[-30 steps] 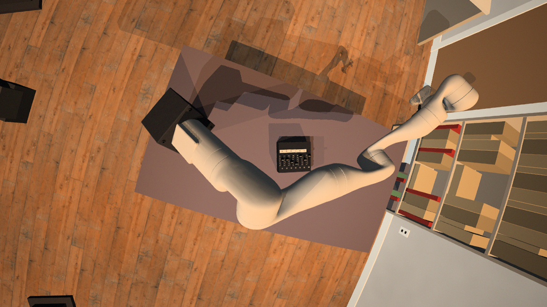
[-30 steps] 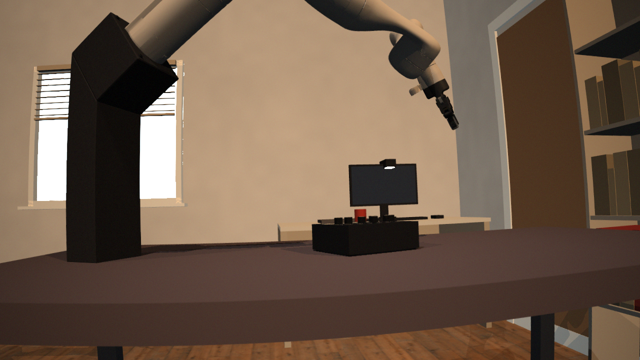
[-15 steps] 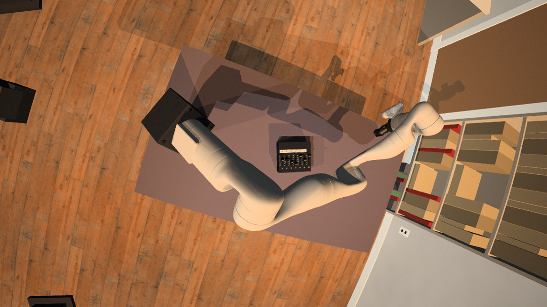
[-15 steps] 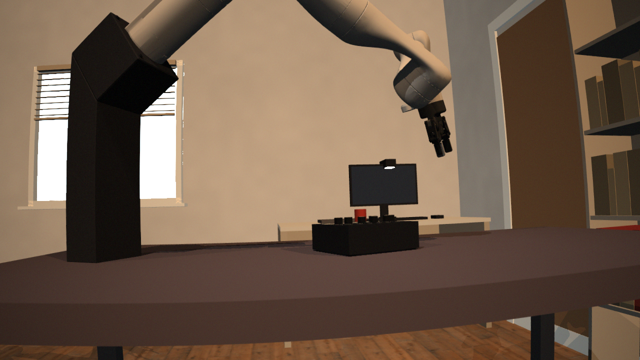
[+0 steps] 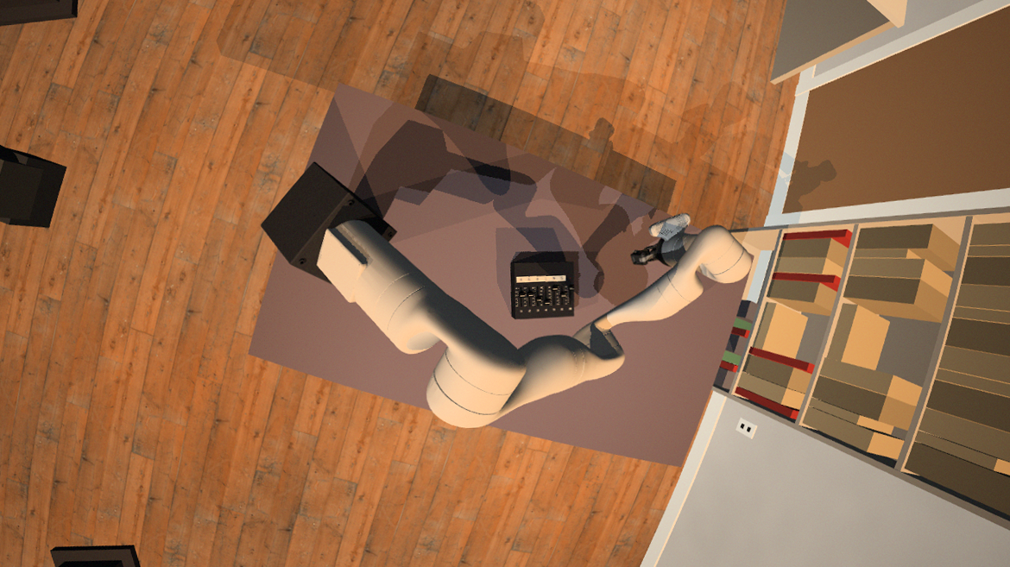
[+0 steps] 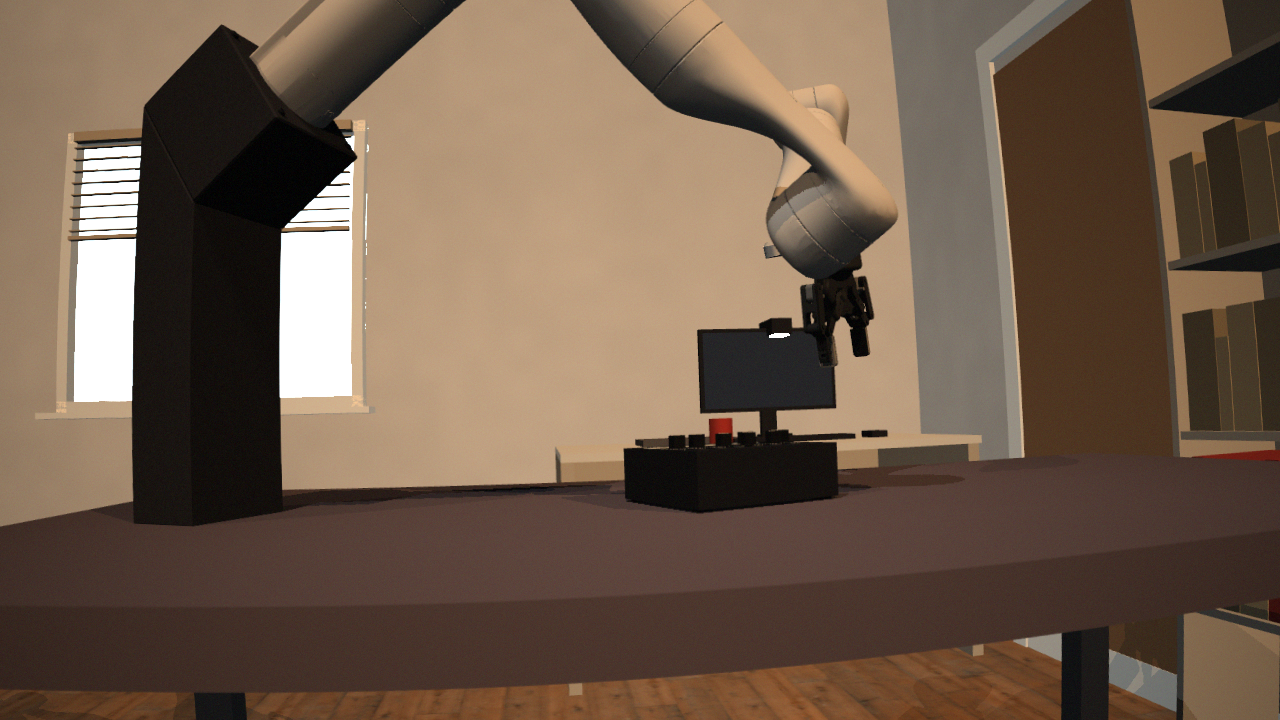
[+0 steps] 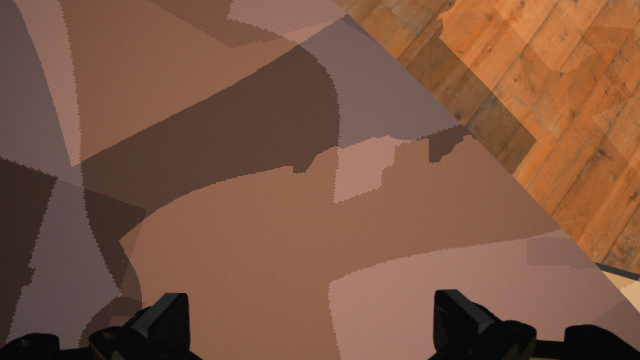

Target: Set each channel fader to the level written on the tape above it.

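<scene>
The black lighting desk (image 5: 544,284) stands on the brown table (image 5: 446,285), with a strip of pale tape along its far edge and a row of faders below. In the side view it is a low black box (image 6: 731,471) standing flat, with dark fader caps on top. My gripper (image 5: 641,256) (image 6: 839,338) is open and empty. It hangs well above the table to the right of the desk, fingers pointing down. The wrist view shows only my two fingertips over bare table; the desk is out of that view.
The arm's black pedestal (image 5: 319,214) stands at the table's left corner. The table's edge runs diagonally close to the gripper (image 7: 450,115), with wooden floor beyond. Bookshelves (image 5: 899,338) stand right of the table. A monitor (image 6: 765,368) sits on a desk behind.
</scene>
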`<action>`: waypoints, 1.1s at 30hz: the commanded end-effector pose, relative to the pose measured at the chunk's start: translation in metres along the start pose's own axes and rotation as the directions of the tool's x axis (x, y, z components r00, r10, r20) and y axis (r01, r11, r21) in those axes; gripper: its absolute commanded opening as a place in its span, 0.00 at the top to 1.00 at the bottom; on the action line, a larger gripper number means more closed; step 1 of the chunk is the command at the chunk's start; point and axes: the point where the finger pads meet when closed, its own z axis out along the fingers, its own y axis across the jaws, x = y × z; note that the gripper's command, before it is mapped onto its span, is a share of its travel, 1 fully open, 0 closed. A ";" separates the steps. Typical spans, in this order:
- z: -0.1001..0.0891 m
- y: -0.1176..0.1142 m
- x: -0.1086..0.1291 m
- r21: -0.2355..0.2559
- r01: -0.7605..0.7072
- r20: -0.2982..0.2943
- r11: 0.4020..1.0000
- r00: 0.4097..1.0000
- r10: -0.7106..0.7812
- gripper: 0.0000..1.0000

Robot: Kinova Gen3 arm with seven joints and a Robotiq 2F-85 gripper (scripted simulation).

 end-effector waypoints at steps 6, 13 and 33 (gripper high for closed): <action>0.020 -0.100 0.002 0.058 -0.101 -0.032 0.993 0.994 0.103 0.00; 0.020 -0.158 0.009 0.087 -0.170 -0.037 0.982 0.984 0.173 0.00; 0.000 -0.274 0.020 0.141 -0.293 0.004 0.946 0.955 0.296 0.00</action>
